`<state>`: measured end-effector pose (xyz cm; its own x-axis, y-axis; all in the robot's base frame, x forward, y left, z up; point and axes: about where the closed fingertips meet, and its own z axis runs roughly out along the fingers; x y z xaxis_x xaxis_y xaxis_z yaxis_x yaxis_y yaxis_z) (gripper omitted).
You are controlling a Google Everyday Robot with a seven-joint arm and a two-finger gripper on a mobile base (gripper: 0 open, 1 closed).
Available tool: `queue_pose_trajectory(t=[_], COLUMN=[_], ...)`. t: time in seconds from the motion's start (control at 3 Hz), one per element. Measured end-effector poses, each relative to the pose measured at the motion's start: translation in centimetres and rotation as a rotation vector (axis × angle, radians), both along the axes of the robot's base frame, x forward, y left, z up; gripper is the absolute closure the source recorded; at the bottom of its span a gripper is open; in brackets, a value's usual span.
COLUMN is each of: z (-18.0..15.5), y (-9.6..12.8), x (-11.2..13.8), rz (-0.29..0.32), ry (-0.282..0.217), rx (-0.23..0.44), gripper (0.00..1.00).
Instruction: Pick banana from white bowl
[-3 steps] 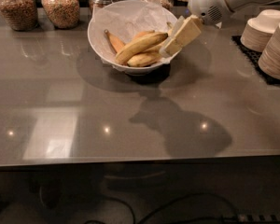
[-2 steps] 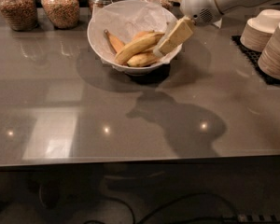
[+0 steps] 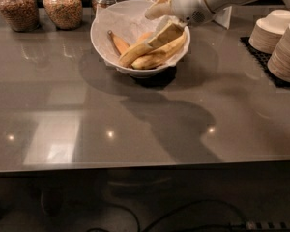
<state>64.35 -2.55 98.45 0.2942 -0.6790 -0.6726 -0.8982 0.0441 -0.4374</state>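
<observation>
The white bowl (image 3: 102,42), lined with crumpled white paper, stands at the back middle of the grey table. Four bananas lie in it. The long pale yellow banana (image 3: 159,58) lies along the bowl's front right. A duller yellow one (image 3: 131,55) lies just left of it, and a short orange-toned one (image 3: 118,43) sits further left. My gripper (image 3: 150,29) reaches in from the upper right and hangs over the bowl, fingers spread apart. Its lower finger (image 3: 165,33) rests against the tops of the bananas. Nothing is held between the fingers.
Jars of grain (image 3: 63,6) stand along the back edge left of the bowl. Stacks of small cream bowls (image 3: 280,37) sit on a black mat at the right. The arm's shadow falls on the table (image 3: 87,129) in front of the bowl.
The gripper has moved left and further over the bowl, and its lower finger now lies on the bananas. The bananas have not visibly moved.
</observation>
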Motion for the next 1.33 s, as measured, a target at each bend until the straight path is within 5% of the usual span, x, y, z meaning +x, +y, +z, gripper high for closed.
queue_pose_trajectory(t=[0.33,0.67,1.33], z=[-0.7,-1.6,-2.8], y=[0.7,1.0,0.9], x=[-0.1,-0.1,0.6], rz=[0.033,0.053,0.053], ry=[-0.016,-0.016,0.0], rx=[-0.061,-0.114,-0.162], gripper=[0.53,0.42,0.4])
